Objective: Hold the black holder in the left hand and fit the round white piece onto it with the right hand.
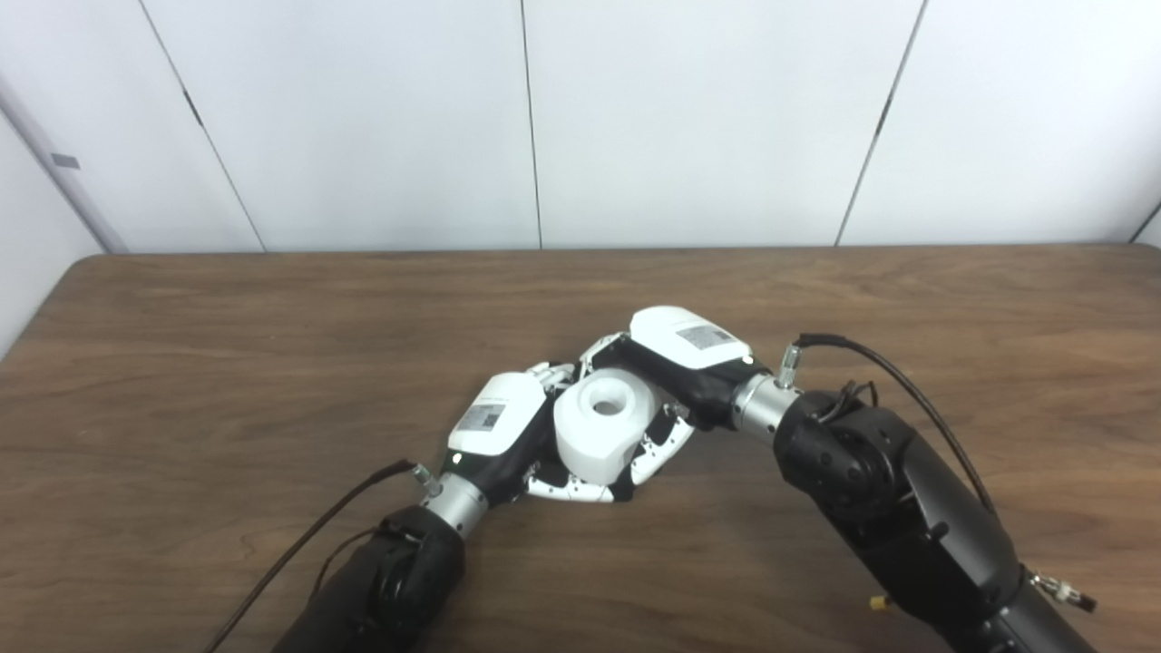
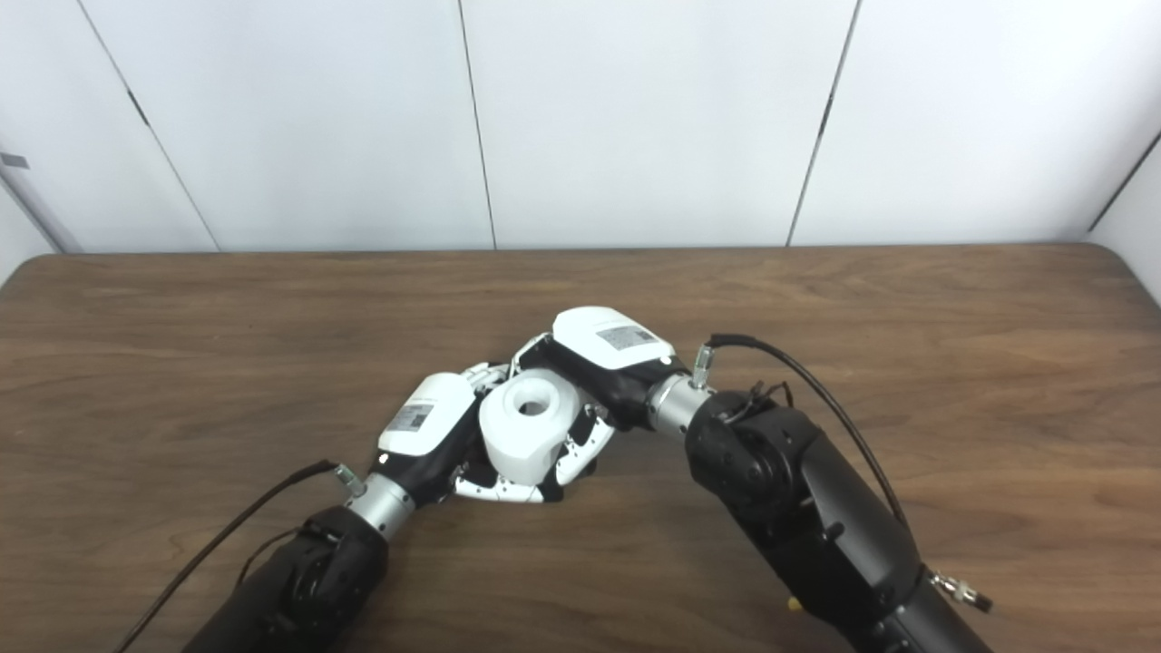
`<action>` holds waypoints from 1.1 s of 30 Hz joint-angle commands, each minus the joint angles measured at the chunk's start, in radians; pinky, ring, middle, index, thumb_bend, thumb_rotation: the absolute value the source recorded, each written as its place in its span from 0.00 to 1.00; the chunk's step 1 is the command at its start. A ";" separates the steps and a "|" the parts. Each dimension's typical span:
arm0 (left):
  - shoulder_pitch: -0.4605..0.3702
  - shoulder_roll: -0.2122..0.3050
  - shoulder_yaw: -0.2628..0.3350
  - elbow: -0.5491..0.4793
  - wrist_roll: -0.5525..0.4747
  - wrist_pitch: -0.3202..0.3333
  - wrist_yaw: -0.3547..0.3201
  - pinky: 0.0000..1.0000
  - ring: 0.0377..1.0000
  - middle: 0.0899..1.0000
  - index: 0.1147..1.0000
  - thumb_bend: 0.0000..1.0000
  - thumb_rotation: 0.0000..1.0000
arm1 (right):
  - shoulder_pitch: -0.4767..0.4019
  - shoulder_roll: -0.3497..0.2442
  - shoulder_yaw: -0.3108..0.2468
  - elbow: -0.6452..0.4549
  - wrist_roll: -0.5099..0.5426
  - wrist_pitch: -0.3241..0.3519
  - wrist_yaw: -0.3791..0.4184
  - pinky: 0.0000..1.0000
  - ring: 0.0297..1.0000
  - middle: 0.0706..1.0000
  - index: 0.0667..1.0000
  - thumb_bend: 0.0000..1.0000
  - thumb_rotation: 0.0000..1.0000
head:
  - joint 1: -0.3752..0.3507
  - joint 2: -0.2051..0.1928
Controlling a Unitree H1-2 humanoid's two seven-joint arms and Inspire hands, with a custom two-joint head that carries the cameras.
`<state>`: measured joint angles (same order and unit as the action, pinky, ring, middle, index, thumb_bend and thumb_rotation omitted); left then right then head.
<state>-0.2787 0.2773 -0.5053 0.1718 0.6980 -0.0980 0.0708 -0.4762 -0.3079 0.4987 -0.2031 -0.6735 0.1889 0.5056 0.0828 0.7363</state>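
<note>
Two robot hands meet around a round white piece at the middle of a long, dark brown wood-grain table (image 1: pixel 227 363)

Behind the table stands a wall of plain white panels (image 1: pixel 363 118) split by thin dark seams. The black right arm (image 1: pixel 907 508) enters from the lower right, the black left arm (image 1: pixel 381 580) from the lower left, each trailing a thin black cable. The right hand (image 1: pixel 676 363), white-backed, wraps its fingers (image 1: pixel 658 453) around the far and right sides of the round white plastic piece with a hole in its top (image 1: pixel 603 431), gripping it. The left hand (image 1: pixel 503 431) lies against the piece's left side, fingers curled beneath it; what they hold cannot be told, since the black holder is hidden. The piece sits between both hands, just above the tabletop
</note>
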 commanded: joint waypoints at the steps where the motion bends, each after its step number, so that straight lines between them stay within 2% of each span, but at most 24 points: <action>1: 0.059 0.004 -0.053 0.047 0.036 0.054 -0.119 0.89 0.87 0.85 0.42 0.52 0.06 | 0.003 -0.002 0.006 -0.010 -0.003 -0.014 0.019 0.63 0.73 0.77 0.83 0.78 0.14 | -0.001 0.000; 10: 0.058 0.002 -0.052 0.052 0.034 0.052 -0.116 0.90 0.87 0.85 0.42 0.52 0.06 | 0.016 0.012 -0.014 -0.019 -0.035 -0.004 -0.007 0.63 0.72 0.77 0.83 0.78 0.13 | -0.002 0.002; 16: 0.057 0.004 -0.052 0.057 0.033 0.045 -0.112 0.90 0.87 0.85 0.42 0.52 0.06 | 0.026 0.029 -0.035 -0.021 -0.040 -0.002 -0.039 0.59 0.70 0.77 0.83 0.80 0.13 | 0.000 0.004; 26: 0.057 0.004 -0.053 0.060 0.038 0.045 -0.110 0.89 0.86 0.85 0.42 0.52 0.06 | 0.035 0.045 -0.056 -0.010 -0.044 -0.037 -0.091 0.55 0.64 0.71 0.82 0.80 0.14 | -0.003 0.008; 33: 0.053 0.002 -0.050 0.064 0.029 0.044 -0.114 0.89 0.86 0.84 0.42 0.52 0.06 | 0.034 0.056 -0.074 -0.002 -0.033 -0.044 -0.117 0.55 0.63 0.72 0.84 0.81 0.12 | -0.002 0.009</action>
<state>-0.2796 0.2772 -0.5058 0.1719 0.7007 -0.0979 0.0712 -0.4067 -0.2598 0.4409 -0.1968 -0.7094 0.1754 0.4181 0.0798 0.7440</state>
